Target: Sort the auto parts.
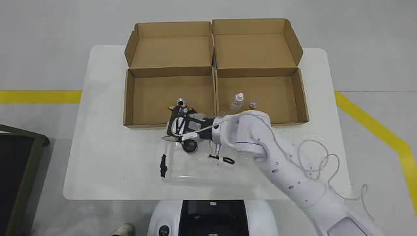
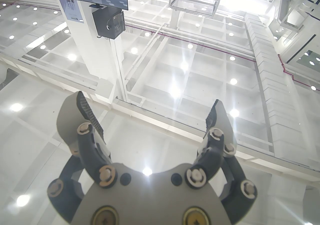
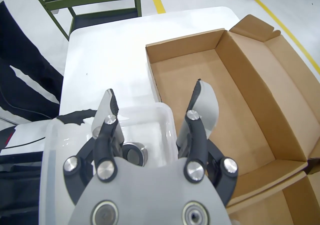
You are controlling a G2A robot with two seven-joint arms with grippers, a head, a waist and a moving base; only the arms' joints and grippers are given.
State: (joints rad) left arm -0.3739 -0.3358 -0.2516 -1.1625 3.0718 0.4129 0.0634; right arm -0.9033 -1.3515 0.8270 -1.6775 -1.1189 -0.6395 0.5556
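You have the white desk (image 1: pixel 104 158) carrying two open cardboard boxes side by side at its far half. The left box (image 1: pixel 150 105) has a bare floor. The right box (image 1: pixel 280 102) holds a small pale bottle-shaped part (image 1: pixel 236 100) with a tiny part (image 1: pixel 253 105) just beside it.

Nearer you, a clear plastic tray (image 3: pixel 150 121) sits against the left box's near wall. Your right gripper (image 3: pixel 155 88) hangs above the place where tray and box meet. Its fingers (image 3: pixel 205 101) are spread wide and empty, one over the tray and one over the box floor.

Your left gripper (image 2: pixel 148 99) points up at the ceiling, its fingers (image 2: pixel 70 116) also spread, with nothing between them.

In the tray, a round metal part (image 3: pixel 133 152) lies below the right gripper, and a thin black part (image 3: pixel 75 114) lies at the tray's edge.
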